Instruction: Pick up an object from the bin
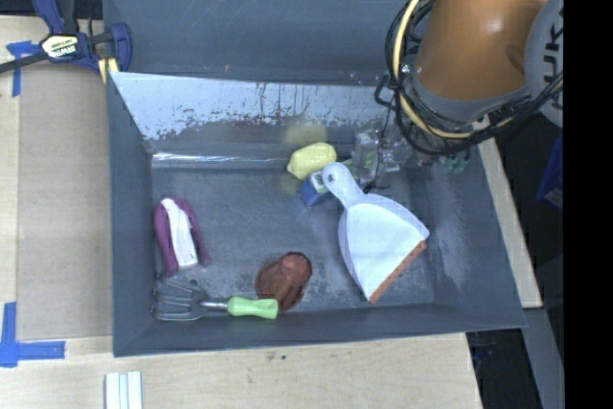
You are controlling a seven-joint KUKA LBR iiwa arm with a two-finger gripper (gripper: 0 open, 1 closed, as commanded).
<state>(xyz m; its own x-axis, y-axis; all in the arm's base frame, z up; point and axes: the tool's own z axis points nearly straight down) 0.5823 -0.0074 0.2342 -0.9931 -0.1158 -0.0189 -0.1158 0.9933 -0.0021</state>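
- Orange wrist cover (474,34): nearest the lens, carried over the back right of the bin (134,206).
- Gripper (375,158): set low by the back wall; whether it is spread or closed cannot be told.
- White dustpan (378,244): its handle lies just beside the gripper, with the yellow lump (311,158) near.
- Step: judged as approach, with nothing seen held; the dustpan handle is perhaps the target.
- Next: alignment over one item and a closing are required.
- Arm: extended in from the right, wrist pointed down.
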